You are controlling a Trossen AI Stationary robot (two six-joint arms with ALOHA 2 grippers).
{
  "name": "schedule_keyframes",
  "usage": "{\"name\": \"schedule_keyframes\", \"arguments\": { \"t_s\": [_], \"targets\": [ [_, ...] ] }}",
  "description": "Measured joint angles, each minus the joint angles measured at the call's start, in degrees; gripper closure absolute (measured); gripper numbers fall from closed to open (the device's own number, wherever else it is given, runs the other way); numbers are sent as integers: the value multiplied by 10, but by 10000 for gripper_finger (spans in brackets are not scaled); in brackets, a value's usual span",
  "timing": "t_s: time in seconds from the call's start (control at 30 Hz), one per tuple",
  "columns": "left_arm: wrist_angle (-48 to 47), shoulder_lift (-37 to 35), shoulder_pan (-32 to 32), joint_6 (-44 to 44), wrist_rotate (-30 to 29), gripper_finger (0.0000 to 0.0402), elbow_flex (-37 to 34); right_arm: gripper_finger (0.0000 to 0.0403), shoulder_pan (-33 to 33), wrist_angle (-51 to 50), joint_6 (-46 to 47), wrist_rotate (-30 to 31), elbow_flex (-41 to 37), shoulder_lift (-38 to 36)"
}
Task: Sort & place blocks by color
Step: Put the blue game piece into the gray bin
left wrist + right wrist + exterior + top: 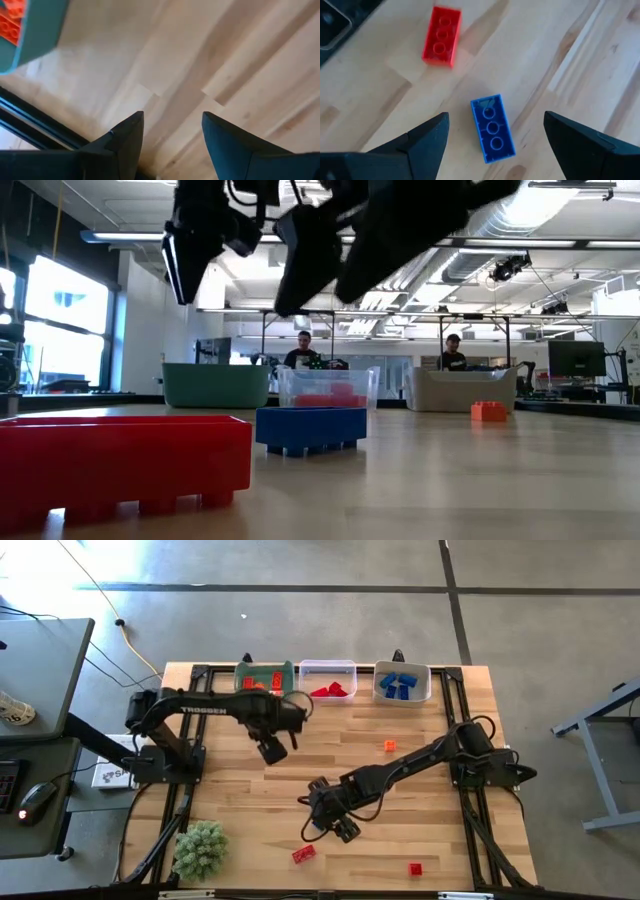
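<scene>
On the wooden tabletop (420, 780), right gripper (495, 145) hangs with fingers wide over a blue block (492, 128), ready to descend and close; left gripper (272, 749) waits open, empty.

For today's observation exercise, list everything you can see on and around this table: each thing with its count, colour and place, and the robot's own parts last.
Green bin: one, back row, left; holds orange blocks.
Clear bin: one, back row, middle; holds red blocks.
White bin: one, back row, right; holds blue blocks.
Orange block: one, loose, mid-table.
Red blocks: two, loose near the front edge.
Blue block: one, under the right gripper.
Plant ball: one, green, front left corner.
People: two, far behind the table.
Left gripper: open, empty, in front of the green bin.
Right gripper: open, straddling the blue block.
</scene>
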Motion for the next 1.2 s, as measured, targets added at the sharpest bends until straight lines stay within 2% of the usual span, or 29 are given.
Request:
{"name": "schedule_keyframes", "arguments": {
  "t_s": [0.27, 0.5, 0.9, 1.2],
  "targets": [
    [-13, -3, -98, -67, 34, 212, 0, 92, 0, 46, 4, 19, -60, 1],
    [8, -37, -202, -156, 35, 212, 1, 92, -2, 95, -15, 31, -96, 1],
    [195, -60, -361, -271, 17, 212, 1, 92, -6, 173, -31, 27, -142, 1],
    [352, -59, -406, -244, -43, 212, 1, 92, -11, 185, -24, 11, -142, 38]
  ]
}}
